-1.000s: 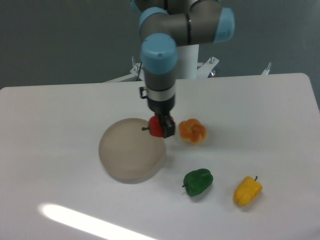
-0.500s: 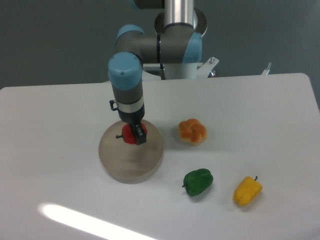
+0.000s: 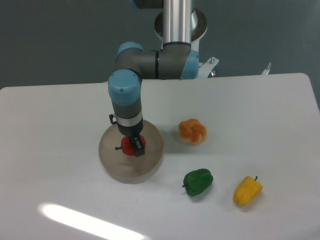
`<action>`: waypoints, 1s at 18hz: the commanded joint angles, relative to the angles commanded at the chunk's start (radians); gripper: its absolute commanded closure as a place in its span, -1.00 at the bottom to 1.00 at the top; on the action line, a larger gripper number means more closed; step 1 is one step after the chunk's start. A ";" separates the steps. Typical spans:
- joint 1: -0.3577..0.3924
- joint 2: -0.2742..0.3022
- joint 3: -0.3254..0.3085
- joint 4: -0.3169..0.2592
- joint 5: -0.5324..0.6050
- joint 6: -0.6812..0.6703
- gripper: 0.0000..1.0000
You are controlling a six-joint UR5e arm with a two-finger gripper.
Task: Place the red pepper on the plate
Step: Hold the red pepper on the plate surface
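The end effector (image 3: 133,146) grips the red pepper (image 3: 131,146) over the plate (image 3: 114,160) centre; contact apparently not yet made. Lower vertically, release only once seated.

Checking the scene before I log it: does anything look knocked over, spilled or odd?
Nothing stands out. The end effector holds the red pepper over the plate; the bread roll, green pepper and yellow pepper lie apart on the table.
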 joint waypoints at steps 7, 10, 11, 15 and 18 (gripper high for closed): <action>0.009 -0.021 0.006 -0.002 -0.032 0.000 0.11; 0.009 -0.031 0.012 -0.002 -0.032 0.000 0.11; 0.009 -0.032 0.012 -0.002 -0.032 0.000 0.10; 0.009 -0.038 0.012 -0.002 -0.031 0.000 0.09; 0.009 -0.041 0.012 -0.002 -0.031 0.000 0.05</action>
